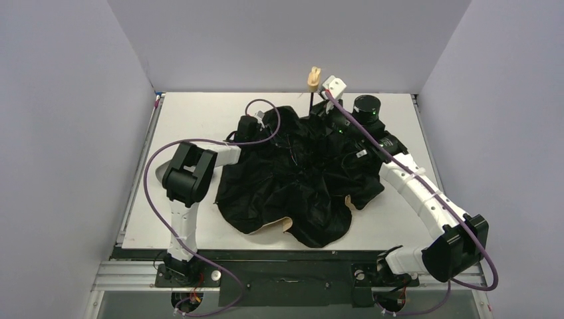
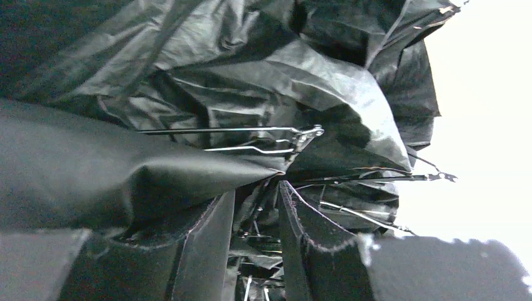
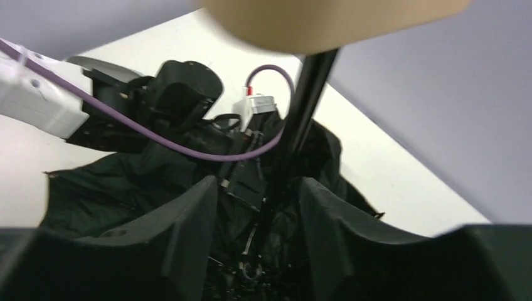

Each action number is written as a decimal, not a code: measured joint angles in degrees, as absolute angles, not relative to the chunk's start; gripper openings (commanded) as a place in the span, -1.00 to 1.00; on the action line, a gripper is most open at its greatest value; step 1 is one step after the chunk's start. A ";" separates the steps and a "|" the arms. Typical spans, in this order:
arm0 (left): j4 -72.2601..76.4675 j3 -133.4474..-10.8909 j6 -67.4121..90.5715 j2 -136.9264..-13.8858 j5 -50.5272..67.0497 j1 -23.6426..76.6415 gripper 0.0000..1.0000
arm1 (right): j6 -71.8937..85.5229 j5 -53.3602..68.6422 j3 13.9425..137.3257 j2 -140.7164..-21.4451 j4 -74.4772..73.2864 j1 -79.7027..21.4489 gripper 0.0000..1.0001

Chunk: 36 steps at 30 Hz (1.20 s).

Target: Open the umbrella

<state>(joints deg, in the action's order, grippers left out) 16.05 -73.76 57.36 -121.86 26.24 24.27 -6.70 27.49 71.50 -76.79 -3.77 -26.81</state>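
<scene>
The compact folding umbrella (image 1: 299, 186) lies spread over the middle of the white tabletop (image 1: 199, 113). Its black inner side faces up, and slivers of the peach-tan outer side curl over at its near edge. The canopy is rumpled rather than taut. Its thin black shaft (image 1: 311, 100) rises from the far part of the canopy, with the small tan handle (image 1: 314, 78) on top, above the table's far edge.

The right gripper (image 3: 258, 188) is at the shaft, high up near the handle. In my right wrist view its two black fingers (image 3: 188, 238) stand apart, one on either side of the shaft, with a gap showing on both sides, so they are not clamped on it. The handle fills the top of that view as a tan blur.

The left gripper (image 2: 256, 191) is at the far-left part of the canopy. In my left wrist view its fingers (image 2: 313, 251) are also parted. A fold of black fabric lies over one of them, and thin metal ribs (image 2: 251, 130) cross just beyond the tips. I see more ribs and fabric through the gap, but nothing plainly pinched.

A purple cable (image 1: 149, 193) loops out along each arm. Pale grey walls close in the table on the left, far and right sides.
</scene>
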 measured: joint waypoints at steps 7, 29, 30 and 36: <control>13.85 -74.56 54.89 -122.28 25.98 23.83 -0.36 | -3.55 28.18 71.33 -75.75 -7.16 -21.58 0.43; 12.56 -72.10 48.47 -105.32 31.38 23.05 -0.20 | 20.27 33.01 67.05 -78.65 -21.23 -11.66 -0.60; 12.40 -71.35 48.16 -103.46 31.68 23.07 -0.21 | 21.02 33.30 67.05 -80.20 -21.41 -11.75 -0.60; 10.33 -64.47 47.55 -99.50 32.45 23.92 -0.21 | 23.27 33.32 67.05 -86.02 -21.56 -14.26 -0.55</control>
<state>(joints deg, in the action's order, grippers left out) 10.33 -64.47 47.55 -99.50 32.45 23.92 23.27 33.32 67.05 -86.02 -21.56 -14.26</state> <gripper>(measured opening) 0.396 0.203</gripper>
